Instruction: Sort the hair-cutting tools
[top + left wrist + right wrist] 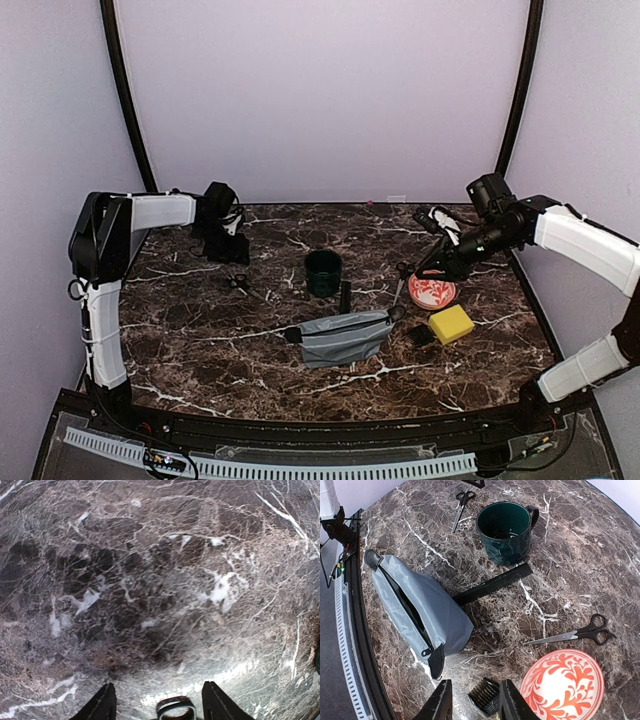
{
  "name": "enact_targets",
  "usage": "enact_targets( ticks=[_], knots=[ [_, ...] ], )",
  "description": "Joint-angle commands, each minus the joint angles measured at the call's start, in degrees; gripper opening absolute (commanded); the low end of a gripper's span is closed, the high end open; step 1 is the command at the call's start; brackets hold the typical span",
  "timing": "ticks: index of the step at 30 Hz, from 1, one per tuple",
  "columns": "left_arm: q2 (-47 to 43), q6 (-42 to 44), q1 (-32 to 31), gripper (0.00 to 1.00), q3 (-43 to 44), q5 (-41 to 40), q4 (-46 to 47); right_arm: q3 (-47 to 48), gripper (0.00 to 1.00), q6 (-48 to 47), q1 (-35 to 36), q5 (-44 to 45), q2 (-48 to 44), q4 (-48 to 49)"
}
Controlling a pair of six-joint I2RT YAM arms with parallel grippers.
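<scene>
Right gripper point(476, 685) hangs over the counter's point(200, 350) right side, jaws partly apart and gripping nothing. The clipper point(484, 696) lies on the counter and shows between its fingers in the wrist view. It sits just beside the plate point(562, 685), toward the near edge; only a black toothed end is visible. Right scissors point(575, 634) lie just left of the plate, blades together, dark handles, metal blades. The comb point(492, 585), long, narrow and black, lies mid-counter between cup point(507, 530) and grey pouch point(420, 610). Left gripper point(158, 687) is open over bare counter near the far-left corner. Left scissors point(240, 283) lie just nearward of it, not touching.
</scene>
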Motion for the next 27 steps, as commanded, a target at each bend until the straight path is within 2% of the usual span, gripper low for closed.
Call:
enact_targets(
  ticks=[1,6,12,20,24,27],
  knots=[
    [-0.41,2.18,0.53,0.59,1.68,1.12,-4.11,3.79,0.32,-1.38,0.18,-1.62,3.22,-1.5],
    [-1.33,2.22,0.5,0.46,-1.2,5.72,-7.7,6.02,0.3,-1.8,0.11,-1.95,6.29,-2.72],
    [-11.32,-0.23,0.02,0.38,-14.4,9.19,-6.59,6.22,0.29,-2.03,0.19,-3.62,7.97,-2.92],
    [-27.86,-2.34,-3.02,0.37,-29.8,10.76,-11.61,4.45,0.28,-1.6,0.19,-5.19,7.22,-1.93],
    [-31.93,0.02,-3.15,0.44,-29.52,6.5,-11.95,4.26,0.28,-1.25,0.19,-5.93,6.48,-1.93],
    [-32.23,6.62,-3.29,0.53,-26.3,8.98,-10.11,3.71,0.28,-1.24,0.24,-6.29,5.65,-1.85]
  ],
)
